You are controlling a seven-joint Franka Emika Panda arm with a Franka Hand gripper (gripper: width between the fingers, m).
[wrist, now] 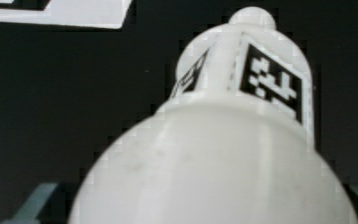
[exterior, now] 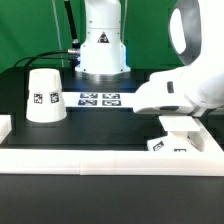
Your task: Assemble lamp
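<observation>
In the wrist view the white bulb (wrist: pixel 229 130) fills the frame, its tagged narrow end pointing away from the camera. My gripper (wrist: pixel 197 205) is shut on its wide round body, with a dark finger (wrist: pixel 34 205) showing at each side. In the exterior view the gripper (exterior: pixel 178 124) hangs under the white arm at the right. It is just behind the small flat square base (exterior: pixel 170 144), which lies by the white wall. The bulb is mostly hidden there. The cone shade (exterior: pixel 45 95) stands at the exterior view's left, wide end down.
The marker board (exterior: pixel 98 99) lies in the middle in front of the robot's pedestal (exterior: pixel 102 50). A white wall (exterior: pixel 100 158) runs along the front and the right side. A flat white tagged piece (wrist: pixel 51 10) shows at the wrist view's corner.
</observation>
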